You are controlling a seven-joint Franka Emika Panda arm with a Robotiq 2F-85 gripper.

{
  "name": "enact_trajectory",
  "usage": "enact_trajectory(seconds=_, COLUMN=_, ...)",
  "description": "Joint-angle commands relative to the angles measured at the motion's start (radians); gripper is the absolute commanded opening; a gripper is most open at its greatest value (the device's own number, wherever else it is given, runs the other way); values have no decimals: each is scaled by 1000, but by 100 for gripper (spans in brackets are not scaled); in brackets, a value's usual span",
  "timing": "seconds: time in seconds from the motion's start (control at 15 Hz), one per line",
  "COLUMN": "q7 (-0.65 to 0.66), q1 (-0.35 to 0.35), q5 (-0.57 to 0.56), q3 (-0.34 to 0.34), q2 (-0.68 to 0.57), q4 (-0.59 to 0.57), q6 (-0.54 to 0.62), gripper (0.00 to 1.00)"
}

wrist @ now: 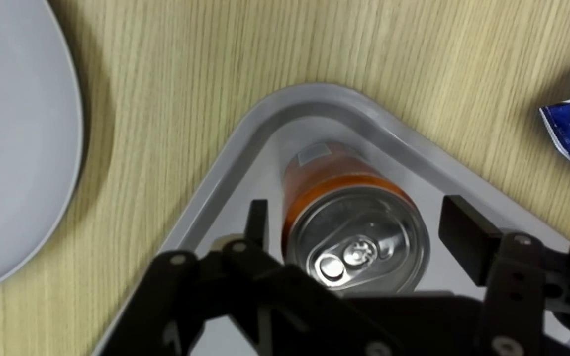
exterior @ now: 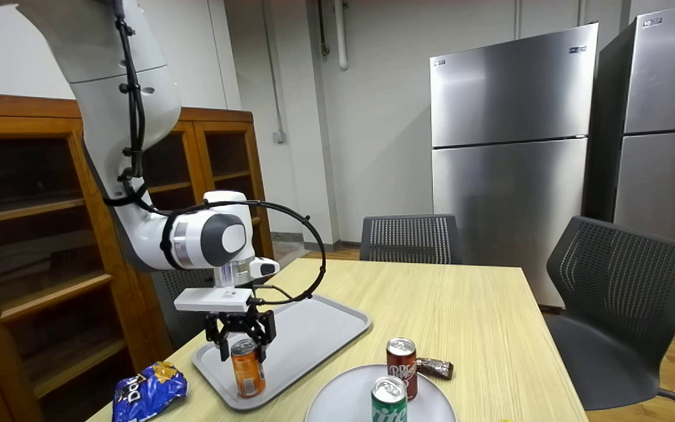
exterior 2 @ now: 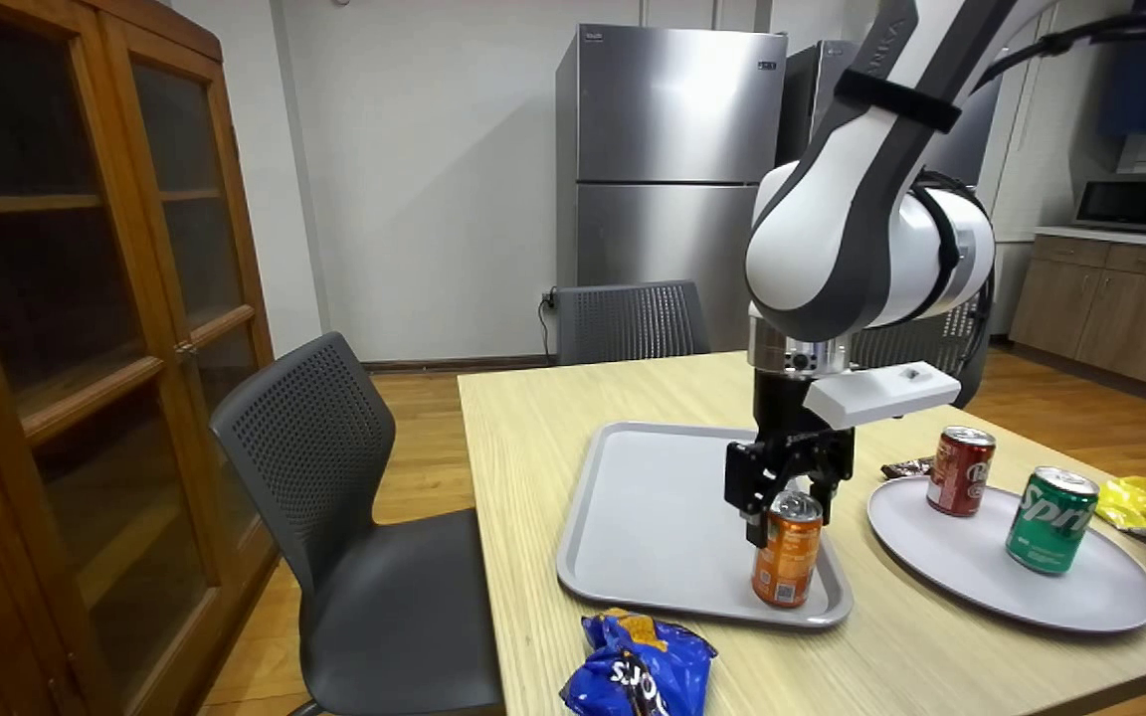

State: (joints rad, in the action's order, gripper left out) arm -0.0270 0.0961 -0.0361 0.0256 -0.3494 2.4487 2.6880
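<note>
Gripper (wrist: 356,227) (mine, remote), qty 1: fingers (wrist: 465,237) apart, straddling orange can (exterior 2: 789,562), gap each side per wrist view. Can: upright in corner of gray tray (exterior 2: 648,507); I can't read brand; lower lid edge part-hidden by gripper. Blue bag (exterior 2: 645,668), nr tray: cropped in wrist view, lettering crumpled. Round plate (exterior 2: 951,552), w/ red can (exterior 2: 961,472) + green can (exterior 2: 1052,522) upright: cut off in wrist view. Wrapped item (exterior: 435,368) behind red can: part hidden, contents unclear to me.
</note>
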Motion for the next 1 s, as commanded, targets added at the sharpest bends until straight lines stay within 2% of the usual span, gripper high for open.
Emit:
enact_trajectory(seconds=0.0, q7=-4, q1=-14, q5=-7, q3=10, q2=7, q4=8, q6=11, gripper=58)
enact_trajectory(seconds=0.13, q7=-4, q1=-14, q5=-7, q3=10, q2=6, q4=7, q6=11, gripper=42)
enact_trajectory(seconds=0.2, q7=-4, q1=-13, q5=-7, q3=10, q2=6, q4=7, q6=10, gripper=38)
enact_trajectory(seconds=0.93, q7=2, q1=-60, q5=21, q3=-4, q2=86, q4=21, q6=29, gripper=38)
